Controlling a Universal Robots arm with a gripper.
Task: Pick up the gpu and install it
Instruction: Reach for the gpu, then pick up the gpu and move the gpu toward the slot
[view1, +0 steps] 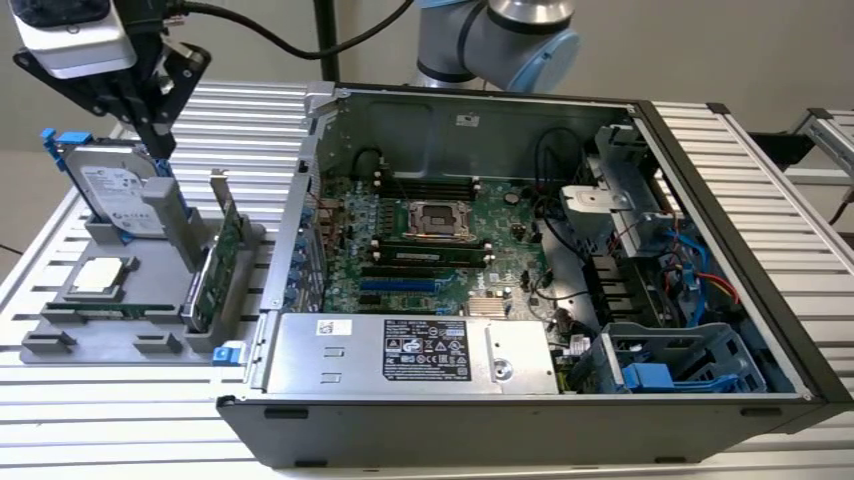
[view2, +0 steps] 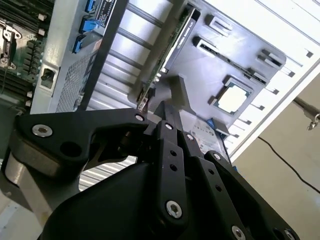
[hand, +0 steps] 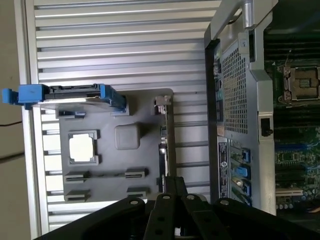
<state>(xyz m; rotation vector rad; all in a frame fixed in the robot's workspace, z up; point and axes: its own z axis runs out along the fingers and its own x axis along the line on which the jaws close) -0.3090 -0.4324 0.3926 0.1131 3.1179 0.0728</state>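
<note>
Gripper (view1: 160, 145), fingers together, empty, hangs over hard drive (view1: 114, 190). Gpu (view1: 214, 265) stands on edge in gray tray (view1: 80, 350), beside open pc case (view1: 310, 200); its top edge has open air above.

Green gpu (view1: 214, 270), grey tray (view1: 80, 352), black hand (view1: 158, 140).

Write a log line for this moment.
tool: above grey tray | gpu: upright in tray, not installed | computer case: open
</note>
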